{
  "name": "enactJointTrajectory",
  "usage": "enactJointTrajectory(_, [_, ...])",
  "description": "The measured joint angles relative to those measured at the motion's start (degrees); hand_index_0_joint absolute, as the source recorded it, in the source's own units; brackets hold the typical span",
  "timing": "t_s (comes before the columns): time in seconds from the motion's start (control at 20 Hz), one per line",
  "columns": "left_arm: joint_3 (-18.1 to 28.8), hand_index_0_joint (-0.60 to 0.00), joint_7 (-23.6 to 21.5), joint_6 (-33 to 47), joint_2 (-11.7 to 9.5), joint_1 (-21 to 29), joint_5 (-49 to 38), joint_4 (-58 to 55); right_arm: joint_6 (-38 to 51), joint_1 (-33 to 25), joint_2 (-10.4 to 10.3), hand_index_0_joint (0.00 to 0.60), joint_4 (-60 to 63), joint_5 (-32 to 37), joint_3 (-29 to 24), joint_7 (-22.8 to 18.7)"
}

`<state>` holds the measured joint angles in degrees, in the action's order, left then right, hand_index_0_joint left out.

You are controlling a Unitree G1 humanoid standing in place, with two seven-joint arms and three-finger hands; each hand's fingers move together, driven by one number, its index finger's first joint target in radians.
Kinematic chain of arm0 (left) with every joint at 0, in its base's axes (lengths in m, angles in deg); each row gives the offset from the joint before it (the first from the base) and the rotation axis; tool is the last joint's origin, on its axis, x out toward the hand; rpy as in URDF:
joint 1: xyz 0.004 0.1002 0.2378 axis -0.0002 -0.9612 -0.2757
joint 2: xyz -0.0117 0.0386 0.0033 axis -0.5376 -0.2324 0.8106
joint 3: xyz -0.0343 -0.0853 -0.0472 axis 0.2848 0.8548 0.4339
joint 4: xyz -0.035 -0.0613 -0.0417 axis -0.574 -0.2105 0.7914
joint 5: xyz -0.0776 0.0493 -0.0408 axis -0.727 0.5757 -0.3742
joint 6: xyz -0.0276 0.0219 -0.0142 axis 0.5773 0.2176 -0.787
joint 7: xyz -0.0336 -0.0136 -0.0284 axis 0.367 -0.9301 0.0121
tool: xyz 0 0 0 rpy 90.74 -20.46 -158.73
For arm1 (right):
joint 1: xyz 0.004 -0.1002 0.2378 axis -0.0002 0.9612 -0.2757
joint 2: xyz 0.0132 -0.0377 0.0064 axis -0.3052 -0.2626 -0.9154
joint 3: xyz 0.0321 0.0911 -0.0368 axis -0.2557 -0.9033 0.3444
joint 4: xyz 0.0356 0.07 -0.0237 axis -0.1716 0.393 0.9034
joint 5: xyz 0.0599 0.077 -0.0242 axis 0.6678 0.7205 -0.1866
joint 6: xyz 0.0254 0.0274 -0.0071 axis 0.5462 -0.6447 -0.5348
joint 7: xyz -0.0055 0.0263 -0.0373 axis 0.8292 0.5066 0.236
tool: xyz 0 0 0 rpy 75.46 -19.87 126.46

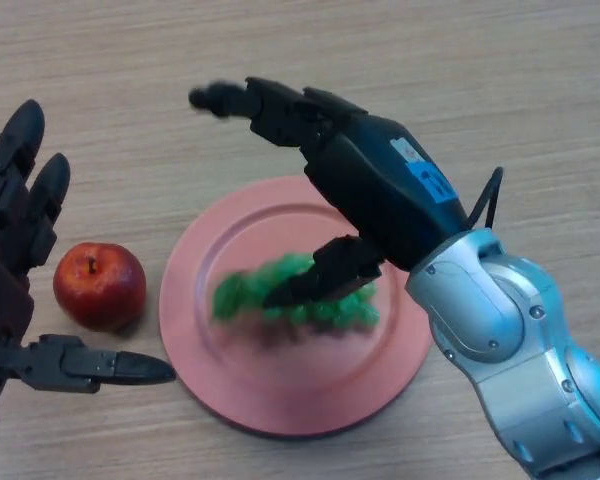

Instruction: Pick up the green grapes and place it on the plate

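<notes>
Wooden table (480, 90); green grapes (242, 293) on plate (205, 370), under right hand (380, 190) fingers (265, 100).

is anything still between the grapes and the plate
Nothing visible. The grapes already lie within the plate's rim, near its middle, under the right robot hand, whose fingers are spread open above them. The apple sits off the plate to its left.

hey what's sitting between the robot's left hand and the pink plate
A red apple lies on the table between the left hand and the pink plate, as the head view shows; the plate holds the green grapes.
</notes>
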<state>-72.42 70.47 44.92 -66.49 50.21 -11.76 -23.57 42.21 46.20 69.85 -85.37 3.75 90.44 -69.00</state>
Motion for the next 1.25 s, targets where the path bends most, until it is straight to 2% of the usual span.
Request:
enactJointTrajectory(0.15, [-0.02, 0.0, 0.04, 0.0, 0.19, -0.58, -0.05, -1.99, -0.98, 4.47, -0.01, 0.0, -5.42, 5.04, -4.08, 3.52])
enactJointTrajectory(0.25, [-0.11, 0.0, 0.24, 0.02, 0.2, -0.56, -0.11, -2.62, -4.36, 7.29, -0.07, 0.0, -10.65, 8.91, -9.46, 4.43])
enactJointTrajectory(0.4, [-0.06, 0.0, 0.95, -0.18, 0.19, -0.26, -0.71, -4.99, -10.59, 13.98, -0.2, 0.0, -19.44, 20.02, -19.97, 4.71])
enactJointTrajectory(0.5, [-0.01, 0.0, 1.42, -0.51, 0.18, 0.28, -0.72, -5.29, -10.65, 19.33, -0.23, 0.0, -21.83, 25.89, -23.91, 5.57])
enactJointTrajectory(0.65, [-0.07, 0.0, 1.42, -2.99, 0.16, 0.76, -0.72, -5.62, -10.65, 24.32, 0.28, 0.0, -24.54, 30.9, -25.28, 5.42])
enactJointTrajectory(0.75, [-0.06, 0.0, 1.42, -4.0, -0.08, 1.49, -0.72, -6.14, -10.62, 25.28, 0.67, 0.0, -24.97, 35.01, -27.41, 4.25])
enactJointTrajectory(0.9, [-0.03, 0.0, 1.42, -4.26, -0.58, 1.83, -1.9, -7.26, -10.61, 25.43, 1.0, 0.0, -24.99, 34.84, -30.59, 0.42])
enactJointTrajectory(1.25, [-0.05, 0.0, 1.42, -6.23, -0.77, 2.45, -1.81, -9.0, -10.59, 25.94, 0.98, 0.0, -24.97, 34.83, -29.2, -1.2])
